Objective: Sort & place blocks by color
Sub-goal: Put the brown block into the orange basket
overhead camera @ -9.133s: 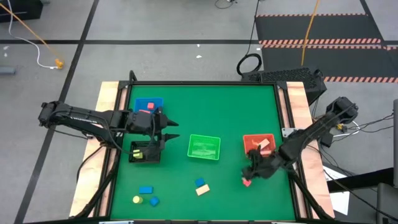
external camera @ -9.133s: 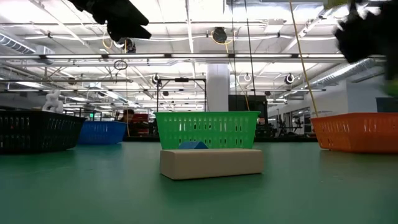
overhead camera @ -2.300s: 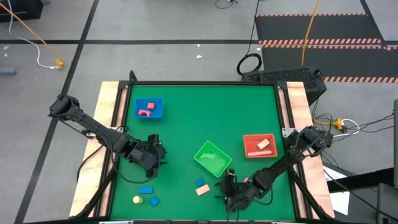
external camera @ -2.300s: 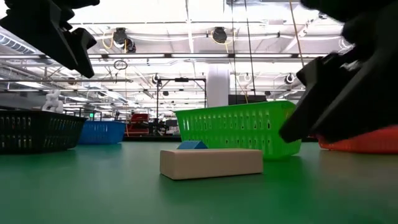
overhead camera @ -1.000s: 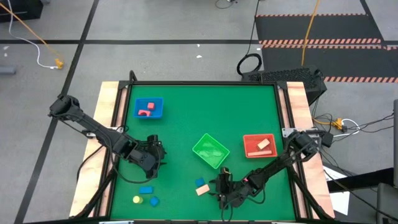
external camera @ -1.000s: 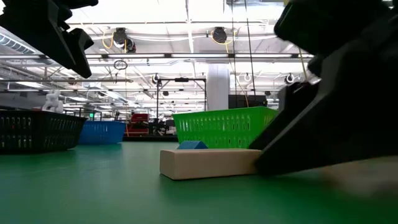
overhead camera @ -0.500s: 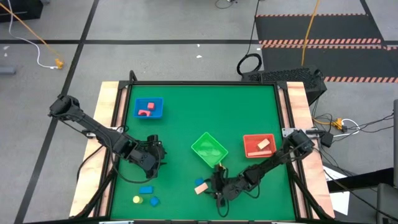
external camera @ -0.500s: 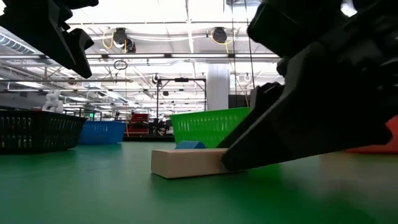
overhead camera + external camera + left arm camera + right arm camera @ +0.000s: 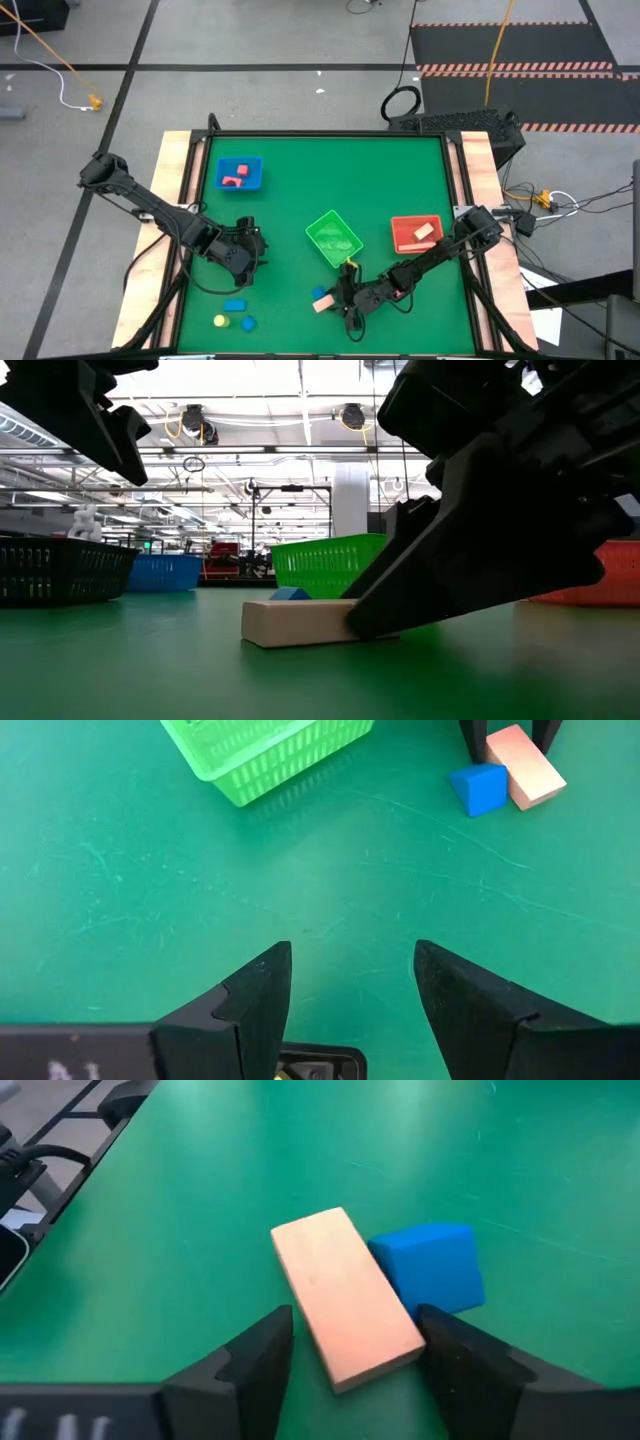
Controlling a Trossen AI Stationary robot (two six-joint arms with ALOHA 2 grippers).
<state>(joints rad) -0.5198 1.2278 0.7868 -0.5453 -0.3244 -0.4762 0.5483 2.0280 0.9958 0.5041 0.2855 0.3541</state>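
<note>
A tan bar block [image 9: 345,1295] lies flat on the green table, with a blue block [image 9: 430,1265] against its long side; both show in the high view [image 9: 321,299]. My right gripper [image 9: 350,1350] is open and low over the table [image 9: 345,297], its fingers on either side of the tan bar's near end. My left gripper [image 9: 350,980] is open and empty above the mat at the table's left [image 9: 245,250]. Two blue blocks [image 9: 235,305] and a yellow one [image 9: 219,321] lie near the front left. My right gripper comes at the tan bar at a slant from the table's right, fingers along the bar. One finger [image 9: 455,1355] meets the bar's near corner [image 9: 412,1342] on the blue block's side; the other finger stands apart. The bar lies flat on the table.
A green bin [image 9: 335,238] stands turned askew just beyond the right gripper. A red bin [image 9: 415,233] with a tan block stands at the right, and a blue bin [image 9: 240,173] with pink blocks at the far left. A black bin [image 9: 60,570] shows in the low view.
My right gripper has gone toward the table's left and come around the tan bar's end. The bar has slid a little toward the left along the table. The green bin has shifted slightly toward the left too.
</note>
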